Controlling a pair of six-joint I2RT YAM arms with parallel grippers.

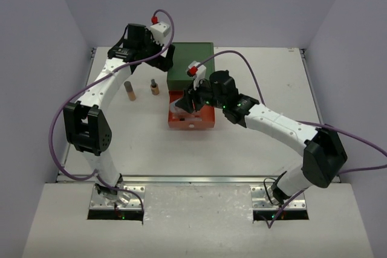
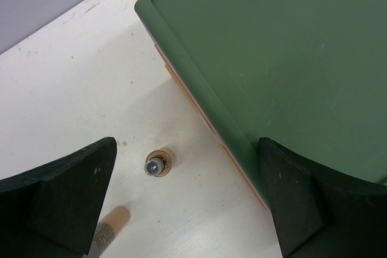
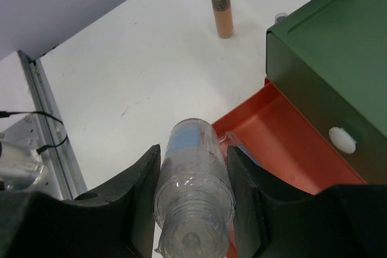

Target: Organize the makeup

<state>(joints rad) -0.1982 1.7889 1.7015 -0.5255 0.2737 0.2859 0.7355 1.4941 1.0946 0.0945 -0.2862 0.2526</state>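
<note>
My right gripper (image 3: 193, 164) is shut on a small clear bottle (image 3: 192, 197) with a pale blue label, held over the left rim of the pulled-out orange drawer (image 3: 290, 149); the top view shows this gripper (image 1: 183, 104) at the drawer (image 1: 192, 120). My left gripper (image 2: 181, 209) is open and empty, high beside the left edge of the green box top (image 2: 290, 52). Below it a small peach bottle with a dark cap (image 2: 158, 164) stands on the table, and a peach tube with a grey cap (image 2: 110, 226) is nearby. Both show in the top view, the bottle (image 1: 155, 87) and the tube (image 1: 130, 91).
The green drawer box (image 1: 191, 63) stands at the table's back middle. A closed green drawer front with a white knob (image 3: 343, 139) is above the orange drawer. Something clear lies in the drawer's near corner (image 3: 237, 143). The table's metal edge rail (image 3: 45, 113) runs at the left.
</note>
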